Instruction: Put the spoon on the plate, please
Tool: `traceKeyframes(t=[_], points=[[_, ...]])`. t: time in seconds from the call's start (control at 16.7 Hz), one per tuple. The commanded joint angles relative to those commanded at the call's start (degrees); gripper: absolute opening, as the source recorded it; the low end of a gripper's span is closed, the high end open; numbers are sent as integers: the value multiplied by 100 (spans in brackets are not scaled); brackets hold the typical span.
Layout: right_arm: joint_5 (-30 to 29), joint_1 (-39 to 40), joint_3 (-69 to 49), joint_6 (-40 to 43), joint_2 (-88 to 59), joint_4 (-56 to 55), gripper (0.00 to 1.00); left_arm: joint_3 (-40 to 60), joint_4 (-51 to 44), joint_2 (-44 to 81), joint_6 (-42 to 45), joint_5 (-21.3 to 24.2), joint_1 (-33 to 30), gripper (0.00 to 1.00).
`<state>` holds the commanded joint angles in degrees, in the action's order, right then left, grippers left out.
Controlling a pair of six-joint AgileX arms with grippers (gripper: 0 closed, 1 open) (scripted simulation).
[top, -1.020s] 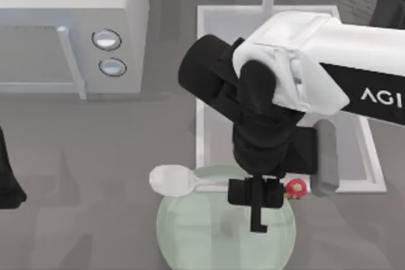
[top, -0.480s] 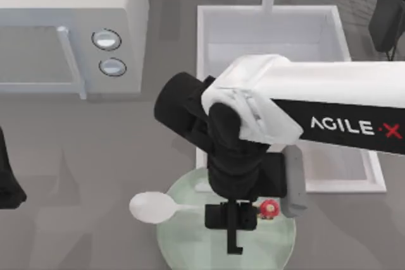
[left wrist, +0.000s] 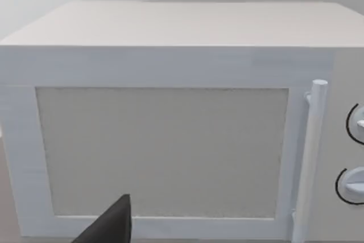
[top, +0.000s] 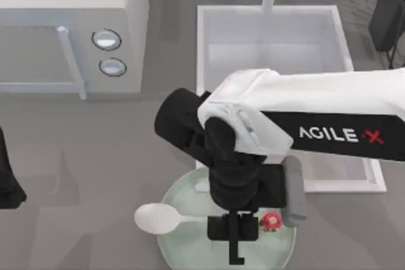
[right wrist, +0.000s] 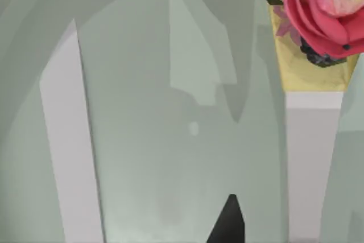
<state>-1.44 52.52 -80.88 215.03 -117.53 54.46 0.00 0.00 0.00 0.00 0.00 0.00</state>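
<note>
Parked at the worktop's left edge, the left arm (top: 7, 178) idles, its wrist camera facing the microwave (left wrist: 170, 118); fingers impossible to judge from these pictures. Next along, near the worktop's front edge, lies the spoon (top: 166, 218): bowl hanging just past the plate's left rim, handle running rightward over the plate (top: 190, 254) and under the gripper, pink ornament (top: 272, 220) showing on the far side. Compared with half a second ago, only a slight shift: spoon a touch further right and nearer the front edge, arm much where it was; compared with a full second ago, a small shift left and toward the front edge, already over the plate then. Closed on the spoon's handle, the right gripper (top: 235, 227), gripping between bowl and ornament and hanging above the plate's middle. From the right wrist, pale green glass close beneath and the pink flower (right wrist: 318, 9) large at the frame's edge, suggesting the spoon sits low over the plate. Probably the end of the carry, then, with release not yet made; bowl overhanging the rim, so a nudge further right before letting go looks wise, otherwise a risk of tipping off the left side.
</note>
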Motion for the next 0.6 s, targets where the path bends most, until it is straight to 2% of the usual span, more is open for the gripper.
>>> traceKeyframes(t=[0.6], points=[[0,0,0,0,0,0,83,0,0,0,0,0,0,100]])
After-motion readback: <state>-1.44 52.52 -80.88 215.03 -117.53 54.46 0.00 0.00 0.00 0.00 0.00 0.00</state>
